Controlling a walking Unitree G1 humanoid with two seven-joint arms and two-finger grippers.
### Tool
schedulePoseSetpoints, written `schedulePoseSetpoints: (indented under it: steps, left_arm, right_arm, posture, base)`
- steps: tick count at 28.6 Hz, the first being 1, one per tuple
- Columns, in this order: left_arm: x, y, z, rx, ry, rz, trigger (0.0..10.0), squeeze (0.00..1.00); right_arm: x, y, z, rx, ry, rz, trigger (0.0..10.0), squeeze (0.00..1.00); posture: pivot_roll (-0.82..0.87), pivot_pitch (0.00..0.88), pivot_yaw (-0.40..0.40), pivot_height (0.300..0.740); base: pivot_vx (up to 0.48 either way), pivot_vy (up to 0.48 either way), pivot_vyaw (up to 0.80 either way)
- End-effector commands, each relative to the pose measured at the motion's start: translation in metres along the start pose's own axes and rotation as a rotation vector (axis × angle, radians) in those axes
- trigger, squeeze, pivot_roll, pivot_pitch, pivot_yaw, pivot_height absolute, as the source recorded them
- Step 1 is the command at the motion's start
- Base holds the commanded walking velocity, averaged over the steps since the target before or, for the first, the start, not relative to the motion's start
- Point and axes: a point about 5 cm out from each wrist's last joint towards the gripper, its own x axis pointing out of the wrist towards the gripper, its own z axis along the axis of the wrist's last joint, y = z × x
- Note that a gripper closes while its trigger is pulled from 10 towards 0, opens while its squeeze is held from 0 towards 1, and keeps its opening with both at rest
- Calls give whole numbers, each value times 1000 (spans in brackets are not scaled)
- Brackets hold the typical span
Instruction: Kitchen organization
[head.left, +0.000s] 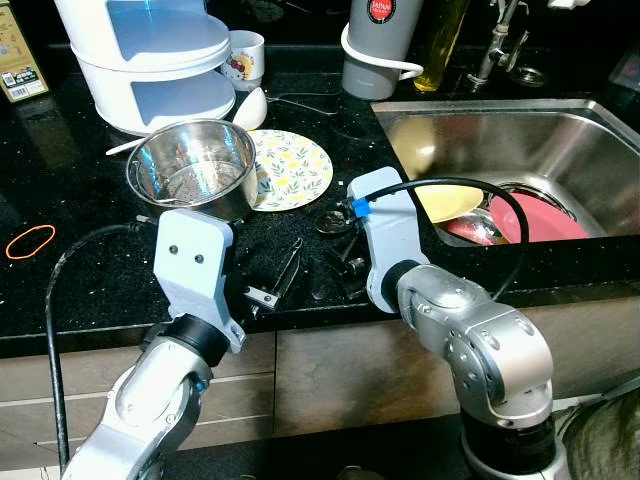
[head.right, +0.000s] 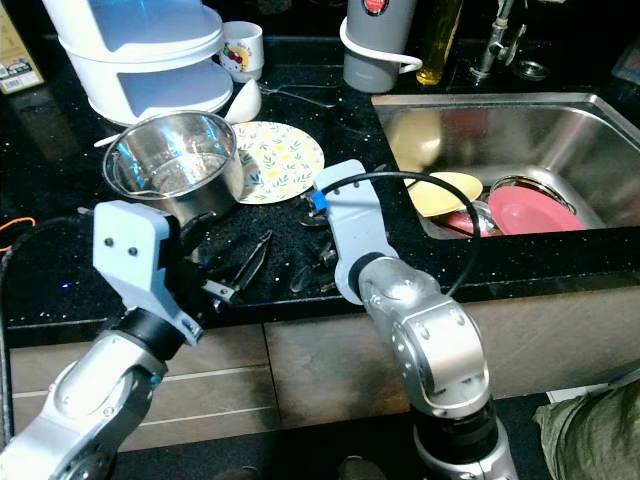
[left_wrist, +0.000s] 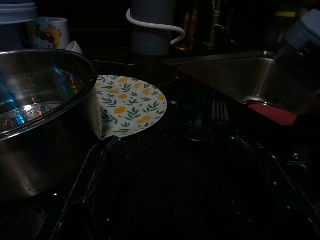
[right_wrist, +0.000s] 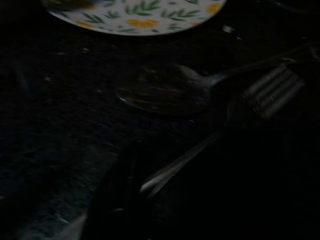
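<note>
I hold the left gripper (head.left: 268, 292) low beside the steel pot (head.left: 195, 170), fingers apart and empty. The patterned plate (head.left: 290, 166) lies just behind. The right gripper (head.left: 345, 258) hovers over the spoon (right_wrist: 165, 95) and fork (right_wrist: 270, 87); its spread I cannot tell. Judged step: cutlery pickup; next needs a centred descent.

A black, speckled stone tabletop (head.left: 80, 290) runs across the scene, glossy and catching small glints of light. A stainless steel sink (head.left: 560, 140) is set into it on the right, its walls bright under the room's lighting. A chrome tap (head.left: 497, 40) stands behind the basin. Below the tabletop's edge are brown wood-grain cabinet fronts (head.left: 340, 370) with a horizontal seam between drawers. The back of the tabletop lies in deep shade.
</note>
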Motion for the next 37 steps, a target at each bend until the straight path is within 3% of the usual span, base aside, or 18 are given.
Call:
schedulePoseSetpoints:
  steps: [1,6,7,8,9,13,14,15,16,21,22,23,24,25,32,33,34,37]
  left_arm:
    - [-2,-2,3,6,-6,0,10000,0]
    - [-2,-2,3,4,-5,2,10000,0]
    - [-2,-2,3,3,-5,2,10000,0]
    - [-2,-2,3,3,-5,2,10000,0]
    - [-2,-2,3,3,-5,2,10000,0]
    - [-1,-2,3,1,-6,1,10000,0]
    - [-1,-2,3,1,-6,1,10000,0]
    - [-1,-2,3,1,-6,1,10000,0]
    - [-1,-2,3,2,-7,1,10000,0]
    - [-1,-1,3,3,-8,1,10000,0]
    - [-1,-1,3,3,-9,1,10000,0]
    - [-1,-1,3,3,-10,1,10000,0]
    - [-1,-1,4,3,-11,0,10000,0]
    - [-1,-1,4,4,-11,0,10000,0]
    - [0,-1,4,5,-13,-2,10000,0]
    - [0,-2,5,5,-14,-3,10000,0]
    - [0,-2,5,5,-14,-3,10000,0]
    - [0,-2,5,4,-15,-3,10000,0]
  right_arm:
    - [6,-4,-22,14,135,-15,0,0]
    - [6,-10,-22,19,136,-31,471,0]
    - [6,-11,-22,20,135,-33,1922,0]
    - [6,-12,-21,24,131,-39,1922,0]
    - [6,-15,-20,26,128,-45,3412,0]
    - [8,-24,-18,30,119,-74,4510,0]
    - [8,-25,-18,29,119,-76,6980,0]
    - [8,-25,-18,29,119,-76,6980,0]
    - [8,-26,-18,28,121,-81,9686,0]
    - [10,-29,-18,44,126,-87,10000,0]
    - [12,-30,-15,100,101,-91,10000,0]
    - [14,-32,-12,151,74,-104,10000,702]
    - [15,-33,-11,156,70,-111,10000,702]
    - [15,-35,-10,151,67,-126,10000,1000]
    - [17,-40,-7,119,57,-162,10000,957]
    - [18,-42,-6,102,59,-173,10000,651]
    - [18,-42,-6,99,63,-175,10000,122]
    - [18,-40,-9,88,81,-169,10000,0]
  posture:
    - [33,86,-111,732]
    - [30,89,-112,732]
    - [30,89,-112,732]
    - [29,90,-111,732]
    - [27,90,-110,732]
    - [27,90,-109,732]
    - [27,89,-110,732]
    - [27,89,-110,732]
    - [27,89,-110,732]
    - [30,91,-109,732]
    - [30,91,-109,732]
    - [31,90,-108,732]
    - [31,90,-108,732]
    - [32,90,-106,732]
    - [34,90,-106,732]
    - [34,90,-106,732]
    - [33,92,-107,732]
    - [33,93,-108,732]
  base:
    - [0,0,0]
    - [0,0,0]
    - [0,0,0]
    - [0,0,0]
    - [0,0,0]
    - [0,0,0]
    - [0,0,0]
    - [0,0,0]
    - [0,0,0]
    - [0,0,0]
    - [0,0,0]
    - [0,0,0]
    - [0,0,0]
    - [0,0,0]
    - [0,0,0]
    - [0,0,0]
    - [0,0,0]
    - [0,0,0]
